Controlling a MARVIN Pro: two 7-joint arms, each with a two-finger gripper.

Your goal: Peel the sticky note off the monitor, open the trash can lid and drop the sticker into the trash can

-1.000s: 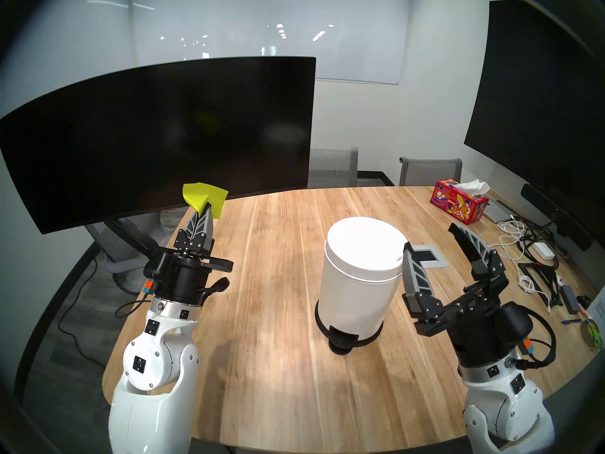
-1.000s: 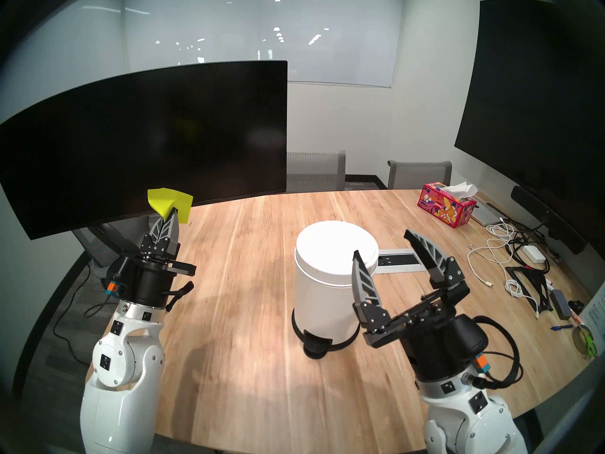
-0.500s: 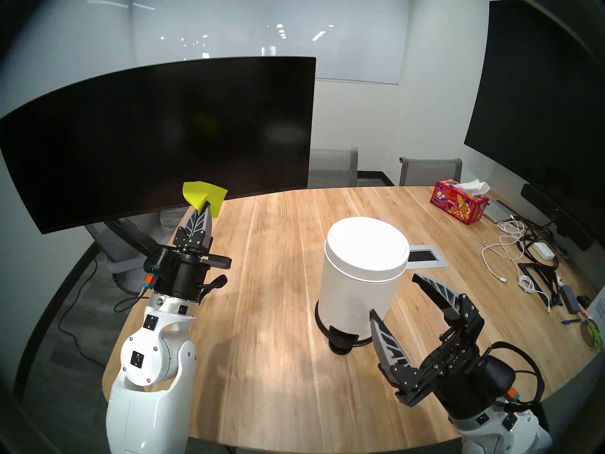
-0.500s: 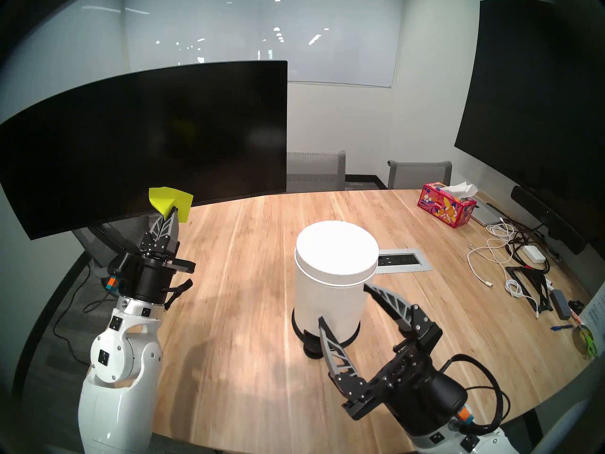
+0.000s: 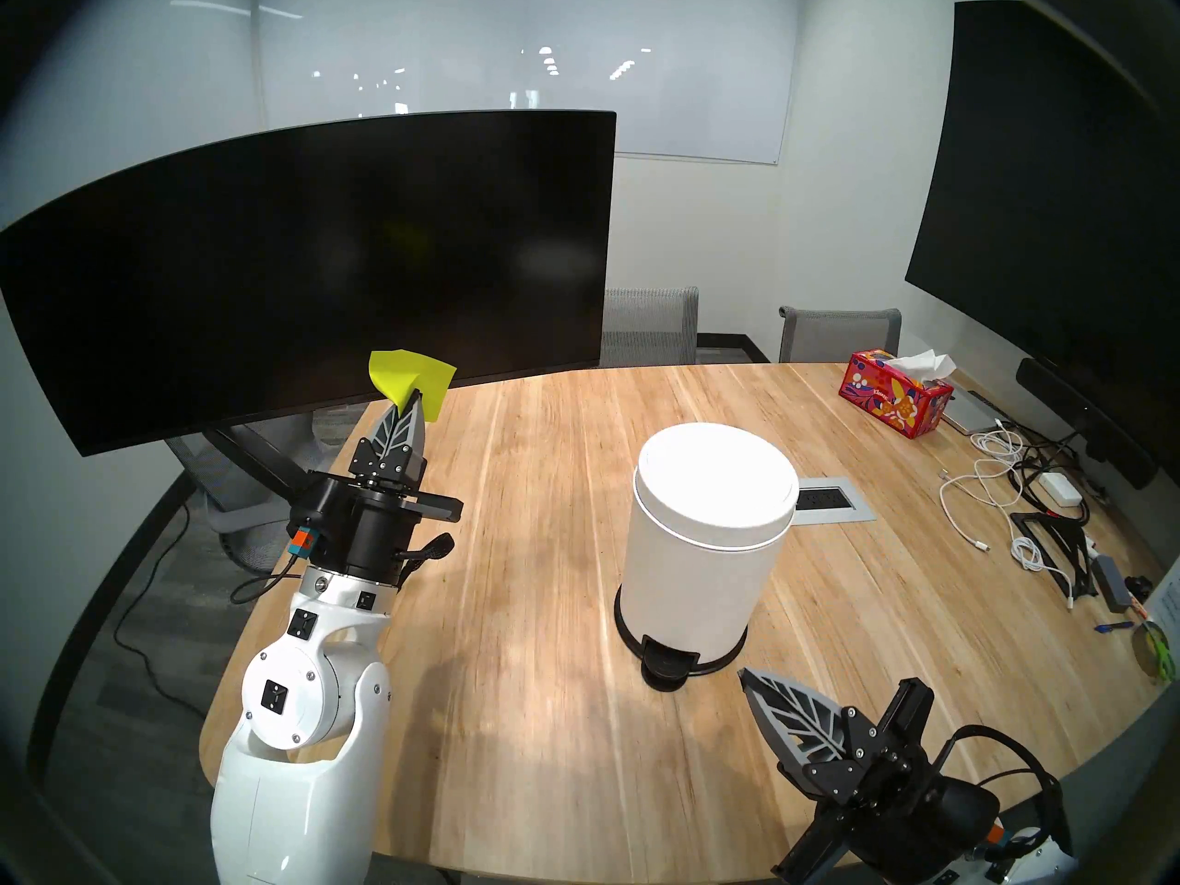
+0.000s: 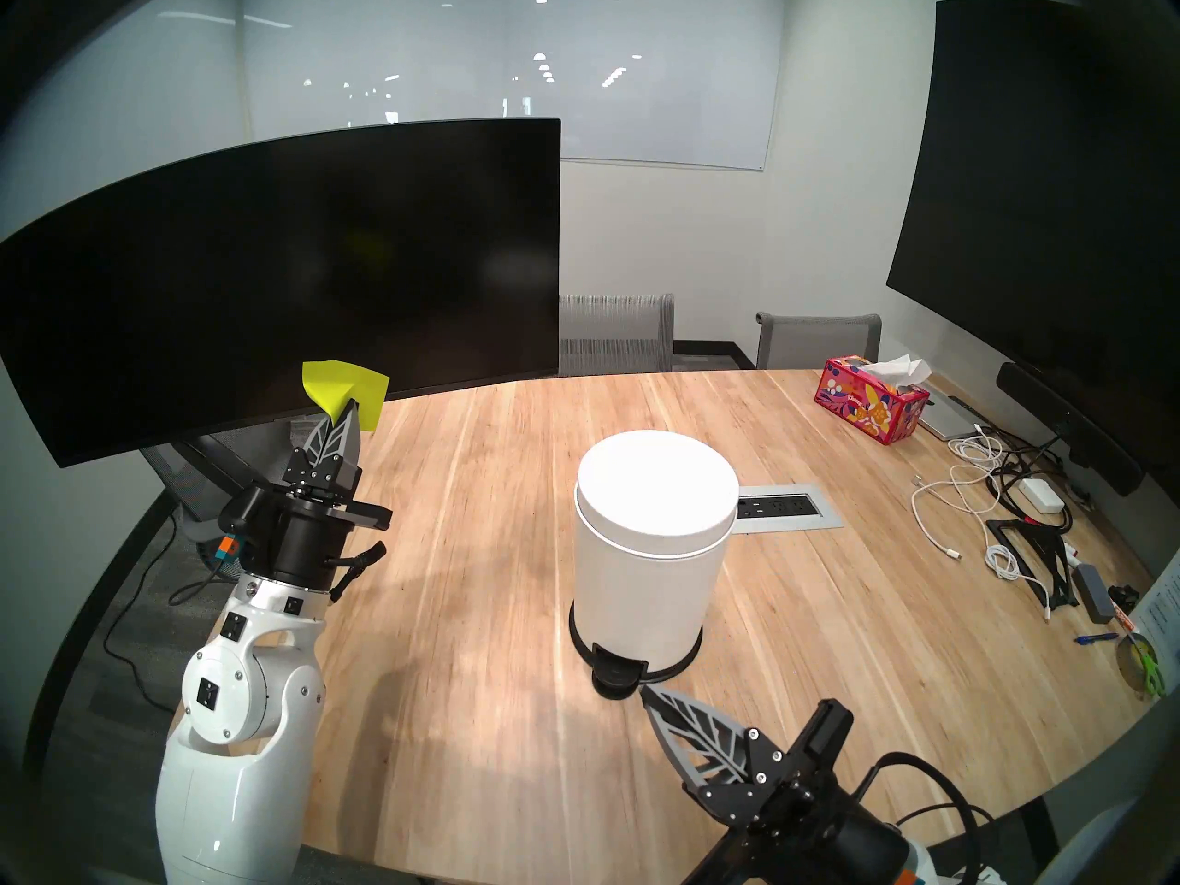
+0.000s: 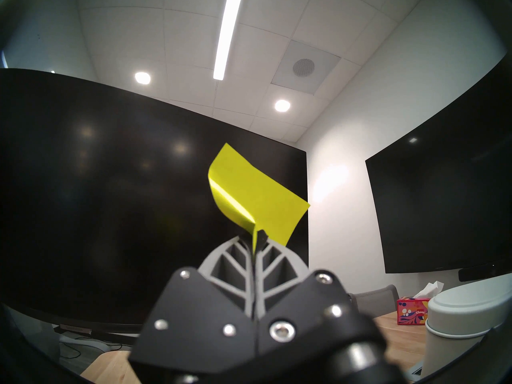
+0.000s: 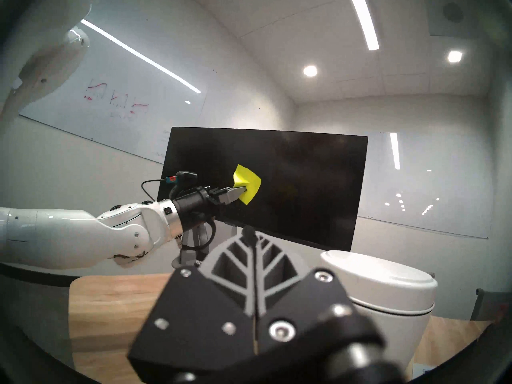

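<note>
With the sticker (image 5: 414,381) pinched only by a corner in the left gripper's (image 5: 414,399) shut jaws, well left of the trash can (image 5: 702,558), whose trash can lid (image 5: 718,475) is down, and the right gripper's (image 5: 748,678) jaws closed on nothing beside its pedal, the paper could slip or cling.

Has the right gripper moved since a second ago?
Yes. The right gripper has dropped from beside the round white trash can lid toward the view's bottom, now below the black foot pedal, jaws closed.

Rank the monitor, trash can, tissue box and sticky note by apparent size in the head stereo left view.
1. monitor
2. trash can
3. tissue box
4. sticky note, close to the box; fisheye and distance leave those two unsure.
</note>
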